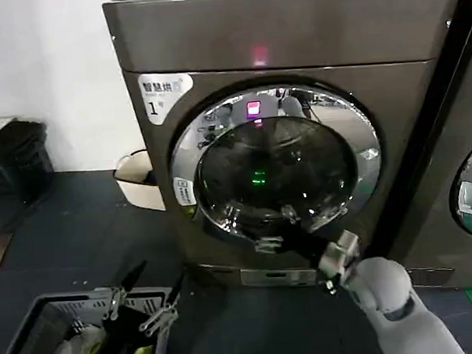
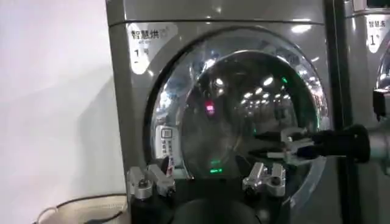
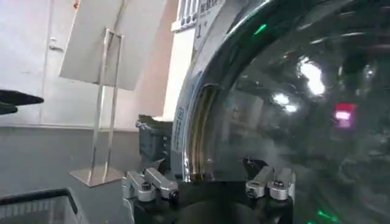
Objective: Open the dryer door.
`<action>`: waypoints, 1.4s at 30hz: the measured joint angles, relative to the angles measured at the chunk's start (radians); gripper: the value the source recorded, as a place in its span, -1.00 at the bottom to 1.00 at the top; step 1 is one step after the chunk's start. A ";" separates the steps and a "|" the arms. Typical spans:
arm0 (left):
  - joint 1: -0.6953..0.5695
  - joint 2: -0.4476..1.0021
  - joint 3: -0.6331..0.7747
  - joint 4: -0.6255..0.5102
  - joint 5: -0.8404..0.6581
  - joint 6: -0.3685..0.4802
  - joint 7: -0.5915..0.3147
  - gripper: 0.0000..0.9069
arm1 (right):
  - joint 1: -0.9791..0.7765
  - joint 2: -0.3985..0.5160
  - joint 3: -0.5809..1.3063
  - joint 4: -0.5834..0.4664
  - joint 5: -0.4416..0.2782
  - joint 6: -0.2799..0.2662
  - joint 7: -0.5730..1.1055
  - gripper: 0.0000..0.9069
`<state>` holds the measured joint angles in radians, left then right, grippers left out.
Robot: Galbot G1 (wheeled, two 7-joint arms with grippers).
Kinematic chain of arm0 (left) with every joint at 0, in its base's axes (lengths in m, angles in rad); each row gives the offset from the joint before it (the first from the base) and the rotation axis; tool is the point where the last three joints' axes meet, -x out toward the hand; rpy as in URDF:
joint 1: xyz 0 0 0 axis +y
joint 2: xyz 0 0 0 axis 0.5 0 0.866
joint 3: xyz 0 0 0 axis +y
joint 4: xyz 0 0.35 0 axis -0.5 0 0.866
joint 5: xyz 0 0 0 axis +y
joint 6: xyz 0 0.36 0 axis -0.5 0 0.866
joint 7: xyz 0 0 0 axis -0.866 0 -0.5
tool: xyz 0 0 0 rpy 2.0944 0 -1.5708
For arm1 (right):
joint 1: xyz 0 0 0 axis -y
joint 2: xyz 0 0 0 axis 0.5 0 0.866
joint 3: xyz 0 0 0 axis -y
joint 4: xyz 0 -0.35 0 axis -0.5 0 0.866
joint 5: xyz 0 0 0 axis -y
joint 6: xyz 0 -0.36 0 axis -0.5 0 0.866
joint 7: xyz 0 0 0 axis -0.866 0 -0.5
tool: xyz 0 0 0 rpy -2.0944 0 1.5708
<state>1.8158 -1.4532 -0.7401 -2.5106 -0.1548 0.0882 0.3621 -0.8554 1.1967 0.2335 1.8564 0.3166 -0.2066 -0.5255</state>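
Labels first: the dryer [image 1: 283, 36] carries a white sticker [image 1: 164, 91] at the upper left of its front, Chinese characters on top and a "1" below. A second small label [image 1: 184, 192] sits on the left of the door's chrome rim, text too small to read. Small red light [image 1: 259, 57] lit on the top panel; a pink and a green glow show in the glass.

The dryer door [image 1: 276, 170] fills most of the front: chrome ring, dark glass. From the head view it looks flush and closed. In the right wrist view a yellowish strip shows at the rim edge; can't tell if that is a gap or a reflection.

Surroundings: neighbouring machine [image 1: 470, 169] just to the right, with its own "1" sticker seen from the left wrist. A cream tub [image 1: 139, 180] stands on the floor beside the dryer's left side, black bags [image 1: 12, 160] further left against the wall. A grey basket [image 1: 77, 338] with light and yellow-green stuff sits on the dark floor in front of the robot's left.

Right gripper [image 1: 274, 237] reaches up to the lower part of the door rim, jaws wide open, tips at or touching the chrome. Can't tell whether they have any real hold.

Left gripper [image 1: 143, 301] hangs low over the basket, jaws apart, nothing in them, well clear of the door.

Nothing sits between the right arm and the door.
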 joint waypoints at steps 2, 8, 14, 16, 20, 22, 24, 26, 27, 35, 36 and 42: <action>0.003 0.000 0.001 0.000 0.005 -0.003 0.000 1.00 | 0.011 0.015 -0.013 -0.015 -0.012 0.000 0.004 1.00; 0.008 -0.002 0.003 -0.013 0.024 -0.014 -0.001 1.00 | 0.037 0.053 -0.043 -0.055 -0.027 0.000 0.012 1.00; 0.006 -0.003 0.001 -0.015 0.025 -0.017 -0.008 1.00 | 0.063 0.082 -0.065 -0.093 -0.039 0.000 0.018 1.00; 0.008 -0.003 0.003 -0.014 0.025 -0.017 -0.009 1.00 | 0.071 0.091 -0.071 -0.106 -0.043 0.000 0.020 1.00; 0.009 -0.003 0.003 -0.016 0.025 -0.015 -0.013 1.00 | 0.084 0.112 -0.083 -0.132 -0.056 0.001 0.022 1.00; 0.009 -0.005 0.005 -0.016 0.026 -0.014 -0.013 1.00 | 0.091 0.119 -0.089 -0.143 -0.058 0.001 0.022 1.00; 0.008 -0.005 0.009 -0.018 0.028 -0.012 -0.012 1.00 | 0.101 0.127 -0.094 -0.154 -0.059 0.001 0.024 1.00; 0.007 -0.006 0.010 -0.020 0.030 -0.008 -0.011 1.00 | 0.110 0.136 -0.102 -0.166 -0.059 0.002 0.027 1.00; 0.007 -0.006 0.010 -0.020 0.031 -0.005 -0.009 1.00 | 0.117 0.140 -0.107 -0.174 -0.059 0.002 0.028 1.00; 0.010 -0.008 0.011 -0.022 0.033 0.002 -0.001 1.00 | 0.169 0.172 -0.147 -0.220 -0.063 0.004 0.033 1.00; 0.009 -0.008 0.011 -0.022 0.033 0.002 -0.001 1.00 | 0.174 0.174 -0.150 -0.224 -0.064 0.005 0.033 1.00; 0.010 -0.013 0.019 -0.022 0.040 0.002 -0.002 1.00 | 0.198 0.189 -0.166 -0.254 -0.065 0.008 0.034 1.00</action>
<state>1.8258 -1.4665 -0.7209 -2.5329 -0.1153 0.0900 0.3600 -0.6574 1.3852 0.0671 1.6025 0.2515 -0.1982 -0.4914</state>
